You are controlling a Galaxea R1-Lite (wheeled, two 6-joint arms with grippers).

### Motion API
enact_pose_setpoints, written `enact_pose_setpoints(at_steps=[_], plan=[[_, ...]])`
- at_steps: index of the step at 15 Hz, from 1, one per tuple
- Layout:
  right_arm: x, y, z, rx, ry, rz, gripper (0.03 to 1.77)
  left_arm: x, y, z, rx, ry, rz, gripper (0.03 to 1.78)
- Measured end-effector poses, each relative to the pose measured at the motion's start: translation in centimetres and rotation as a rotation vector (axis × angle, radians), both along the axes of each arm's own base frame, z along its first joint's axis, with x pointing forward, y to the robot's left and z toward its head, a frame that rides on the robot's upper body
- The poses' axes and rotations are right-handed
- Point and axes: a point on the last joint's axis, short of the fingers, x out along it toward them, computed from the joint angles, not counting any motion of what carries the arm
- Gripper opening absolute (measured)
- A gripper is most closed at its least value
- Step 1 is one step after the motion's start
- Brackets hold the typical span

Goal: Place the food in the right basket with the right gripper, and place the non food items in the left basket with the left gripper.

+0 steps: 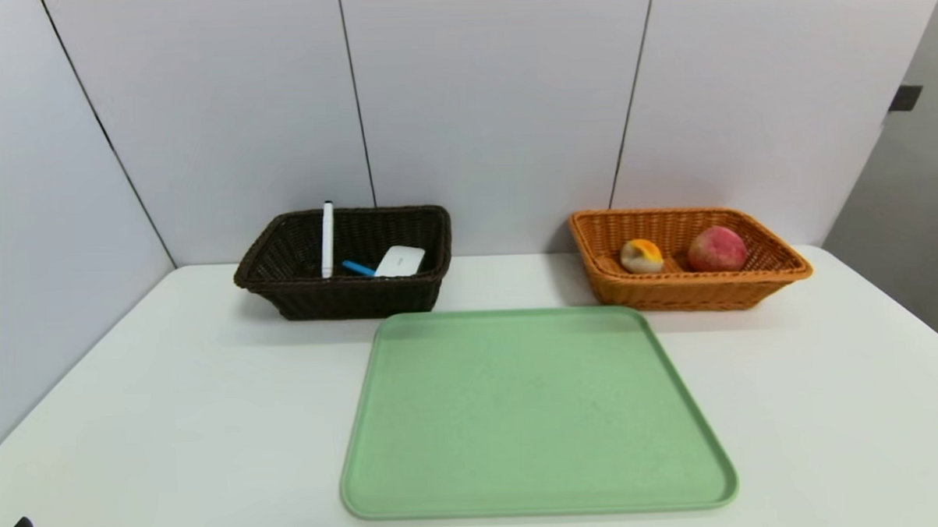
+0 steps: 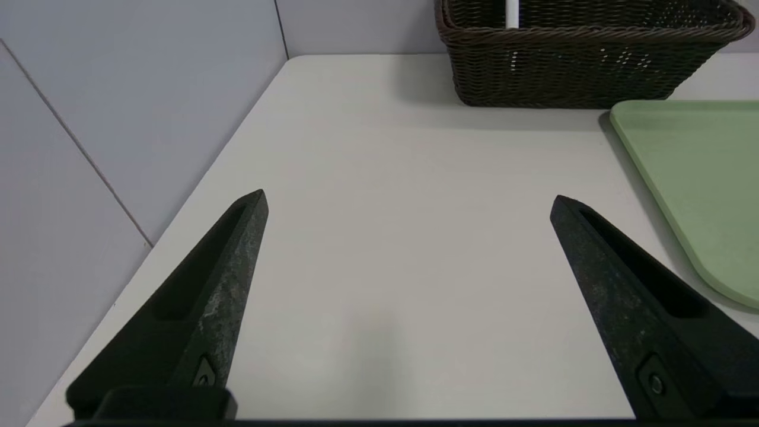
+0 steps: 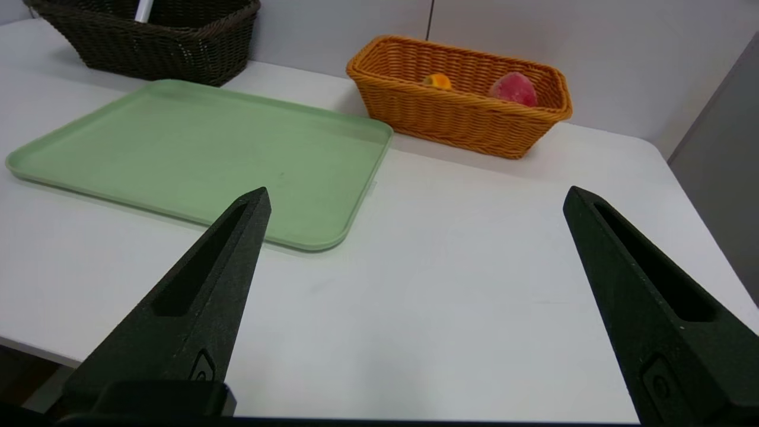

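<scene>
Looks all done, with the peach (image 1: 717, 249) and bun (image 1: 642, 257) in the orange basket (image 1: 688, 293), and with the white pen (image 1: 328, 241), white box (image 1: 400, 261) and blue handle (image 1: 357, 268) in the dark basket (image 1: 353, 300). Probably nothing left to put away. Near the front of the white bench (image 1: 170, 422), over bare parts: left pincer (image 2: 409, 193) and right pincer (image 3: 418, 188), both wide open, holding nothing. Between them, a green tray (image 1: 540, 503) with nothing on it. Behind, pale walls (image 1: 494, 99).
</scene>
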Motion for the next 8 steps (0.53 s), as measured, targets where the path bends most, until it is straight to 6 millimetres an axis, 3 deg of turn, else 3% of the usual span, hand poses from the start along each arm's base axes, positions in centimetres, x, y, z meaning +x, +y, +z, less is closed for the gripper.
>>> enact_pose_setpoints(at_steps=[5, 8], plan=[[1.0, -0.2, -1.6, -0.029, -0.102, -0.110, 1.71, 0.3, 0.0, -1.7, 0.022, -0.107, -0.006, 1.69], [2.8, -0.2, -4.0, -0.132, -0.136, -0.121, 1.71, 0.4, 0.0, -3.0, 0.015, -0.016, -0.006, 1.69]])
